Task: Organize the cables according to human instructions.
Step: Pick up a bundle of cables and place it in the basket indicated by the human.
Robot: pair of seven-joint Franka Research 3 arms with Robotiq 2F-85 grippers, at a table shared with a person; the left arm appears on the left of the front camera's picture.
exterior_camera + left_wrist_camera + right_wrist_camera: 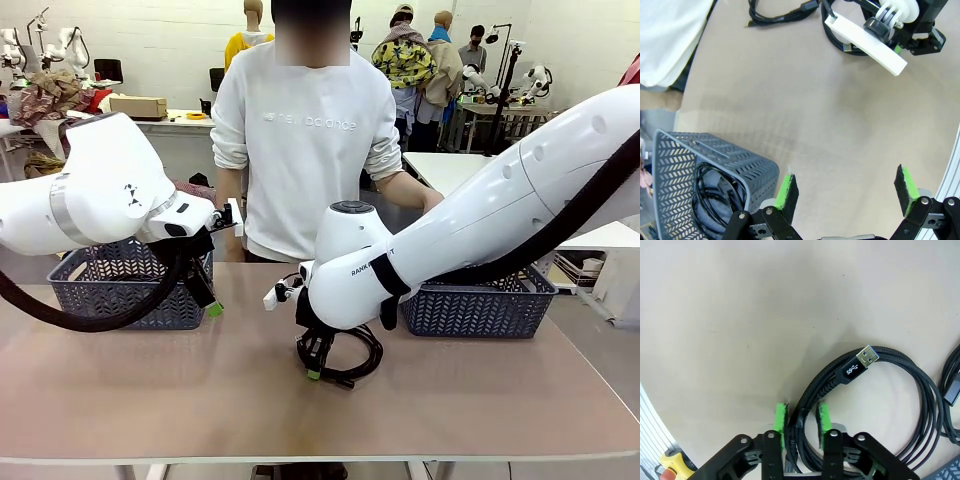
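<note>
A black coiled cable [890,390] with a USB plug lies on the tan table [150,400] near the middle. My right gripper [802,424] is shut on a bundle of its strands, which sit pinched between the green pads. From the front, that gripper [316,368] points down onto the coil [365,352]. A second cable [780,14] lies on the table nearby, and its edge [951,390] is also in the right wrist view. Another coil [710,192] lies inside the left grey basket [745,160]. My left gripper [846,190] hangs open above bare table beside that basket.
Two grey mesh baskets stand on the table, one at the left [120,295] and one at the right [480,305]. A person in a white sweater [305,140] stands at the far side between them. The table's front half is bare.
</note>
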